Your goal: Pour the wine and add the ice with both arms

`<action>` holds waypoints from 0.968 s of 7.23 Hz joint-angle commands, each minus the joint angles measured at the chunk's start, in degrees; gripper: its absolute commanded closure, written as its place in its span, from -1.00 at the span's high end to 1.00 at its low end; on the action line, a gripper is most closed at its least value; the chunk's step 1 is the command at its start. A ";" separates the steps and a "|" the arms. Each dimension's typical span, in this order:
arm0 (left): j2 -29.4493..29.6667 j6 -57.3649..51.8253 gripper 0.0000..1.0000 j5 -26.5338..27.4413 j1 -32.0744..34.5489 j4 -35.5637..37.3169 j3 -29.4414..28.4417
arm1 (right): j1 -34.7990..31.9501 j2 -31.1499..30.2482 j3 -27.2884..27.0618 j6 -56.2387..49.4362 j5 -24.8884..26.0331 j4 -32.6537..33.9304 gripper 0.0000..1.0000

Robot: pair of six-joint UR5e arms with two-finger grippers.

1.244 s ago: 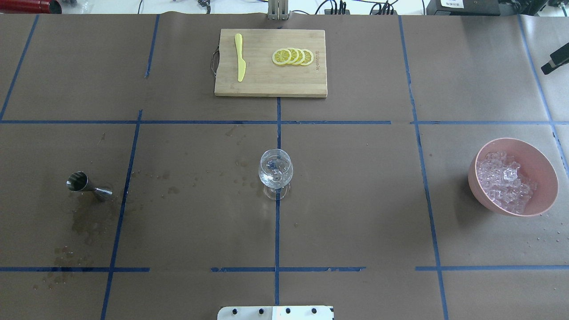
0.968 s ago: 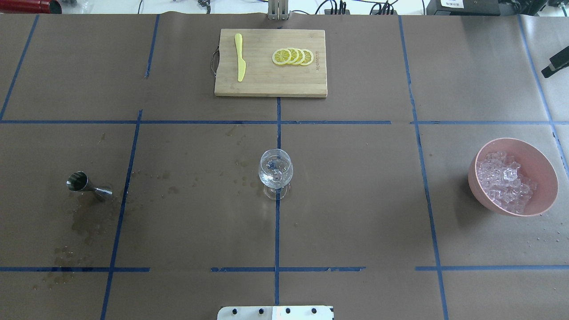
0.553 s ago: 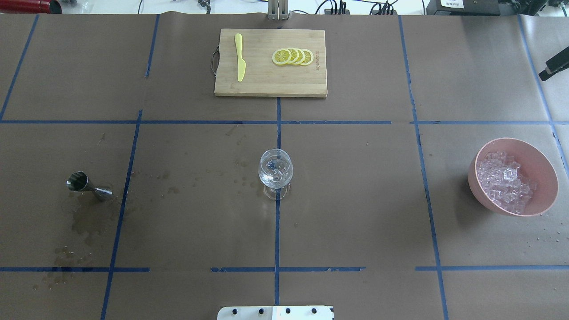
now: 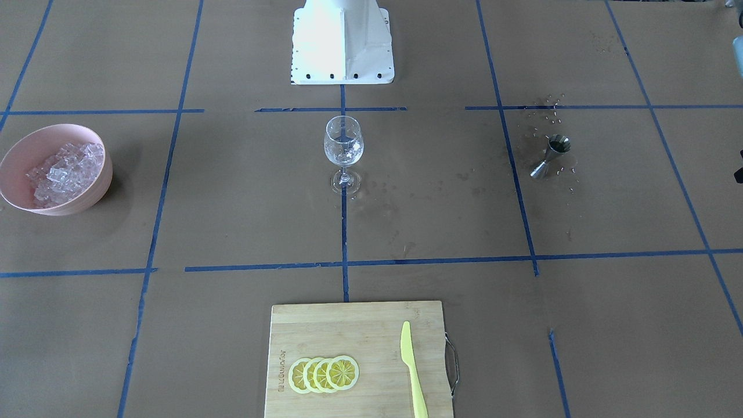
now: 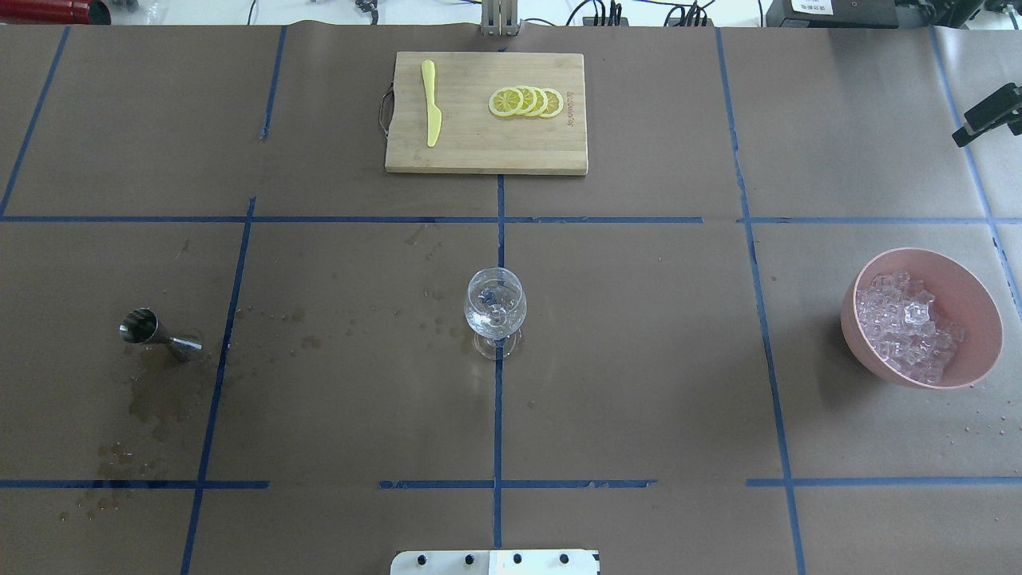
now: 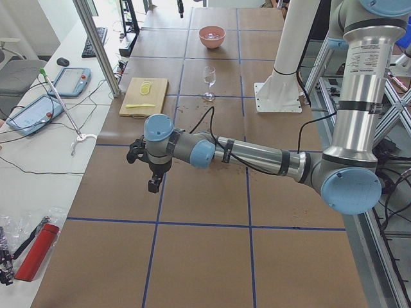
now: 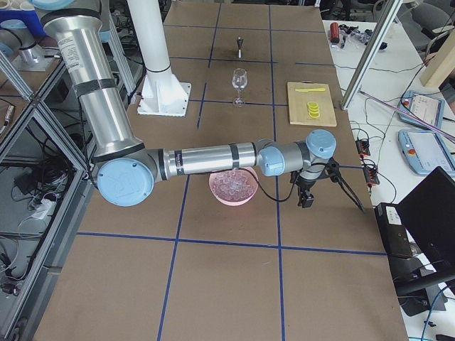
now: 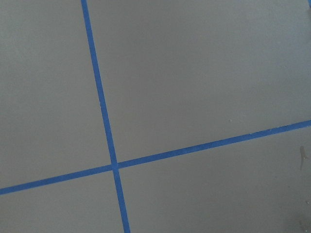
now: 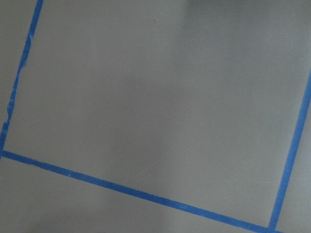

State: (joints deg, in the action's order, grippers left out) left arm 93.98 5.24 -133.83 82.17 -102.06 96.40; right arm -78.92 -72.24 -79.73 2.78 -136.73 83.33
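A clear stemmed wine glass (image 5: pixel 495 307) stands upright at the table's middle, also in the front view (image 4: pixel 343 142). I cannot make out wine in it. Ice (image 5: pixel 906 323) fills a pink bowl (image 5: pixel 978 303) at the right. A steel jigger (image 5: pixel 152 331) stands at the left among wet stains. My right gripper (image 7: pixel 307 201) hangs beyond the bowl, near the far right edge; only a black piece of it shows overhead (image 5: pixel 986 116). My left gripper (image 6: pixel 153 187) hangs far left of the jigger. I cannot tell whether either is open. Both wrist views show only paper and tape.
A bamboo cutting board (image 5: pixel 479 152) with lemon slices (image 5: pixel 527 102) and a yellow knife (image 5: pixel 431 104) lies at the far middle. The white base block (image 5: pixel 495 562) is at the near edge. Blue tape lines grid the brown paper.
The black piece of my right gripper has slid a little further left into the overhead view. The glass, jigger and bowl have not moved.
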 commanded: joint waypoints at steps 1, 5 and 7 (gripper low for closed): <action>-1.07 0.03 1.00 -0.29 -2.89 -8.55 1.68 | 0.96 -0.54 -0.08 1.25 -0.12 -2.56 1.00; -11.04 21.25 1.00 3.81 -15.00 -29.15 10.21 | 3.24 -0.71 -1.40 5.98 -0.38 -3.70 1.00; -22.12 36.62 1.00 18.30 -28.32 -47.79 12.41 | 3.69 -1.15 -1.22 8.10 -0.29 -5.81 1.00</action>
State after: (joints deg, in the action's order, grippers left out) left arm 78.36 33.42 -122.85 61.61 -138.51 107.80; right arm -75.47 -73.24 -80.97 9.10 -137.04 78.46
